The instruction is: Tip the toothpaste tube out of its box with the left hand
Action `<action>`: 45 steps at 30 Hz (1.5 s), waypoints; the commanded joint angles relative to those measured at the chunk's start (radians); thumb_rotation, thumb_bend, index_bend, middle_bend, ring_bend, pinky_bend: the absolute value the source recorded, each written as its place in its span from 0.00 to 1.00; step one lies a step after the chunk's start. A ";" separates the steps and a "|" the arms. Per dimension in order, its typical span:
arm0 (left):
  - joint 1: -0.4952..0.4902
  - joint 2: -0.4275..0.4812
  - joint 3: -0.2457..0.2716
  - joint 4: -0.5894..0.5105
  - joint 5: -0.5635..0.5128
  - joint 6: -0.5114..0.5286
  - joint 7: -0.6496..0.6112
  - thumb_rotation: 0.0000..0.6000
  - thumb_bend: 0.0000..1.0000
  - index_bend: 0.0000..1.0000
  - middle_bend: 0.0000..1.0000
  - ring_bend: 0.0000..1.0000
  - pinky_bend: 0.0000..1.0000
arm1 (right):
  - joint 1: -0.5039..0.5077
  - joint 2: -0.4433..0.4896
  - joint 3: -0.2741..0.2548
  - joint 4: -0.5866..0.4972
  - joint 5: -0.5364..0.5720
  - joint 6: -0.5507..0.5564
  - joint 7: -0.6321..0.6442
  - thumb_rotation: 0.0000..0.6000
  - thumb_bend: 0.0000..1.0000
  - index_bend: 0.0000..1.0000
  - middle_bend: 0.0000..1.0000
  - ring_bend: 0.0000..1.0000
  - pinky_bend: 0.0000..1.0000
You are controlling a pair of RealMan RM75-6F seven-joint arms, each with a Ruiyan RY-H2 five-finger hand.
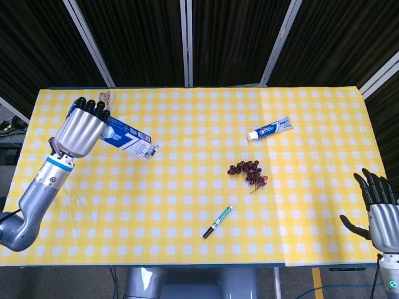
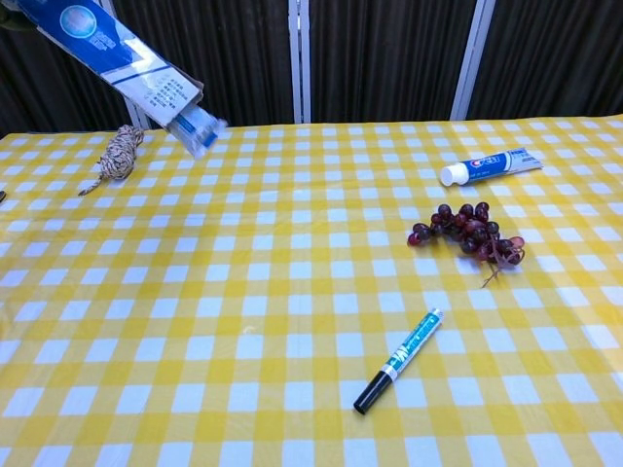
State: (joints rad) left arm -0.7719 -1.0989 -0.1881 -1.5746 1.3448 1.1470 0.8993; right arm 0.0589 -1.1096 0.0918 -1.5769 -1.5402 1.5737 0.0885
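Left hand [image 1: 80,132] holds the toothpaste box [image 1: 124,139] tilted in the air, open end down, with a tube [image 2: 199,129] sliding out of it.

Its fingers [image 1: 87,107] wrap the upper end of the box, above the far-left part of the yellow checked counter [image 1: 187,205]; in the chest view the tube's end pokes past the box's open flap, just right of the coil of twine [image 2: 117,151]. Taking the grape bunch [image 1: 248,170] as landmark: a second toothpaste tube [image 1: 269,129] lies beyond it to the right, a marker pen [image 1: 217,222] lies nearer the front edge to its left, and the box hangs well apart on its far left. The right hand [image 1: 380,215] sits off the counter's front right corner, fingers spread wide and holding nothing.
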 commanded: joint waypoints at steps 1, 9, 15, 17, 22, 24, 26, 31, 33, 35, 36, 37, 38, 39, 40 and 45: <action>-0.015 0.037 0.005 -0.013 0.047 0.007 0.064 1.00 0.41 0.39 0.27 0.30 0.35 | 0.000 0.001 0.000 -0.001 -0.001 0.000 0.002 1.00 0.09 0.05 0.00 0.00 0.00; -0.019 0.079 0.007 -0.043 0.086 0.016 0.130 1.00 0.41 0.39 0.27 0.30 0.35 | -0.003 0.000 -0.004 -0.006 -0.008 0.005 -0.004 1.00 0.09 0.05 0.00 0.00 0.00; -0.004 0.091 -0.004 -0.054 0.071 0.038 0.126 1.00 0.41 0.39 0.27 0.30 0.35 | -0.005 0.002 -0.003 -0.008 -0.007 0.008 -0.003 1.00 0.09 0.05 0.00 0.00 0.00; 0.004 0.092 -0.006 -0.064 0.055 0.039 0.103 1.00 0.41 0.38 0.27 0.30 0.35 | -0.004 0.002 -0.002 -0.008 -0.006 0.006 -0.003 1.00 0.09 0.05 0.00 0.00 0.00; 0.019 0.089 0.000 -0.118 -0.019 -0.010 0.023 1.00 0.41 0.38 0.27 0.30 0.35 | -0.004 0.002 -0.003 -0.009 -0.007 0.005 -0.004 1.00 0.09 0.05 0.00 0.00 0.00; 0.020 0.090 0.005 -0.157 -0.085 -0.063 -0.016 1.00 0.41 0.38 0.27 0.30 0.35 | -0.005 0.003 -0.005 -0.012 -0.006 0.003 -0.005 1.00 0.09 0.05 0.00 0.00 0.00; 0.015 0.081 0.003 -0.186 -0.151 -0.107 -0.047 1.00 0.41 0.37 0.26 0.29 0.35 | -0.005 0.005 -0.006 -0.015 -0.004 -0.002 -0.008 1.00 0.09 0.05 0.00 0.00 0.00; 0.003 -0.001 -0.006 -0.218 -0.334 -0.201 -0.173 1.00 0.30 0.26 0.15 0.19 0.29 | -0.004 0.009 -0.001 -0.016 0.008 -0.009 -0.003 1.00 0.09 0.05 0.00 0.00 0.00; -0.009 -0.013 -0.007 -0.214 -0.379 -0.227 -0.192 1.00 0.22 0.17 0.07 0.12 0.19 | -0.003 0.010 0.000 -0.014 0.012 -0.012 0.001 1.00 0.09 0.05 0.00 0.00 0.00; -0.016 -0.026 -0.002 -0.209 -0.403 -0.237 -0.206 1.00 0.16 0.12 0.01 0.06 0.15 | -0.002 0.010 0.002 -0.011 0.015 -0.013 0.002 1.00 0.09 0.05 0.00 0.00 0.00; -0.016 -0.035 0.006 -0.205 -0.413 -0.242 -0.215 1.00 0.13 0.09 0.00 0.04 0.12 | -0.002 0.010 0.003 -0.009 0.017 -0.012 0.002 1.00 0.09 0.05 0.00 0.00 0.00; -0.016 -0.039 0.010 -0.201 -0.413 -0.240 -0.219 1.00 0.12 0.08 0.00 0.02 0.10 | -0.002 0.009 0.003 -0.009 0.017 -0.013 0.004 1.00 0.09 0.05 0.00 0.00 0.00; -0.015 -0.041 0.012 -0.200 -0.412 -0.238 -0.224 1.00 0.12 0.07 0.00 0.01 0.07 | -0.002 0.010 0.003 -0.009 0.018 -0.013 0.005 1.00 0.09 0.05 0.00 0.00 0.00; -0.014 -0.044 0.015 -0.199 -0.411 -0.235 -0.230 1.00 0.12 0.06 0.00 0.00 0.04 | -0.002 0.010 0.003 -0.009 0.019 -0.015 0.005 1.00 0.09 0.05 0.00 0.00 0.00; -0.011 -0.046 0.016 -0.198 -0.409 -0.230 -0.238 1.00 0.12 0.06 0.00 0.00 0.03 | -0.002 0.010 0.003 -0.008 0.019 -0.015 0.004 1.00 0.09 0.05 0.00 0.00 0.00; 0.068 -0.074 0.036 -0.191 -0.307 -0.111 -0.359 1.00 0.12 0.06 0.00 0.00 0.01 | -0.001 0.006 0.003 -0.004 0.024 -0.021 -0.012 1.00 0.09 0.05 0.00 0.00 0.00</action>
State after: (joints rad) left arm -0.7492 -1.1552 -0.1657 -1.7713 0.9767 0.9713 0.6000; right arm 0.0574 -1.1021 0.0946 -1.5823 -1.5175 1.5541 0.0790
